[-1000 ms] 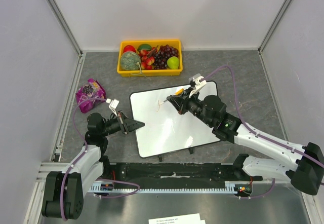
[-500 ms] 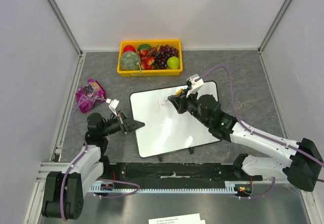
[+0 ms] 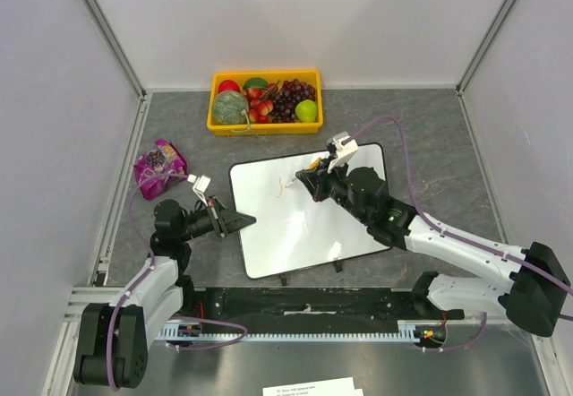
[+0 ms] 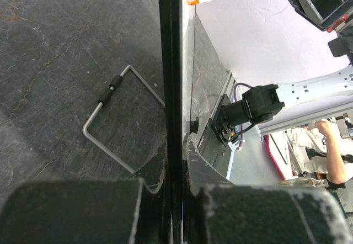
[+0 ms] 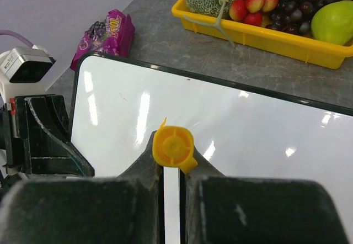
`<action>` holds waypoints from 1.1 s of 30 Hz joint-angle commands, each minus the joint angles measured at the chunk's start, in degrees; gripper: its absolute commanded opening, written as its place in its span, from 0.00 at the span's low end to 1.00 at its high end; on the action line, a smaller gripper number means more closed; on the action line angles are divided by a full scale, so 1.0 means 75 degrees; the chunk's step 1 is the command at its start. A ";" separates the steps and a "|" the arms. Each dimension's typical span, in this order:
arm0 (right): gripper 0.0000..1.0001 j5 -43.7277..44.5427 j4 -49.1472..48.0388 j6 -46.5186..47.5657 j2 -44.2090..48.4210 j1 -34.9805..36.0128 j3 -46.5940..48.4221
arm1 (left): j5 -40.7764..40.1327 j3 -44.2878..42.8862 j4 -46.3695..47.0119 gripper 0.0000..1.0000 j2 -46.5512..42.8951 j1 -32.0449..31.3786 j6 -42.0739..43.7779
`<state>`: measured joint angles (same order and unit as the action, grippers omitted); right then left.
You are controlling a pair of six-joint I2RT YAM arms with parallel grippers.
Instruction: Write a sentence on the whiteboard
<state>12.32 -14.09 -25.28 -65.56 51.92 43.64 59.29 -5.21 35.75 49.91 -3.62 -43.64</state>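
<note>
**Top view.** The whiteboard (image 3: 309, 221) lies askew at mid-table (image 3: 430, 145). The left gripper (image 3: 243, 221) is at its left edge, jaws closed on the rim. The right gripper (image 3: 304, 177) is over the board's upper part, clamped on an orange marker (image 3: 315, 159). A short orange stroke (image 3: 285, 184) sits just left of the tip, unreadable. Behind the board is a yellow fruit tray (image 3: 260, 130); to the board's left is a purple snack bag (image 3: 159, 165).

**Left wrist view.** The board's black frame runs edge-on between the fingers (image 4: 83, 211), pinched tight. A wire stand (image 4: 107, 125) lies beside it.

**Right wrist view.** The marker's round end sticks out from between both jaws. Glossy board lies directly below and ahead.
</note>
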 commanded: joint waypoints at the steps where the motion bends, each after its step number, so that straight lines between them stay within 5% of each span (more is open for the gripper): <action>1: 0.00 -0.0130 -0.0032 0.0089 -0.0095 0.0015 0.0053 | -0.0030 0.0156 -0.0055 0.02 -0.0022 -0.0010 0.0838; 33: 0.00 0.0631 0.0472 0.0253 0.0081 0.0026 0.0146 | -0.0018 0.0168 -0.0067 0.02 0.0002 0.0002 0.0838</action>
<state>12.60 -12.12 -25.28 -64.14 52.29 42.22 59.20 -5.17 35.68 49.89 -3.62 -43.68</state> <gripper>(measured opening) 0.080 0.083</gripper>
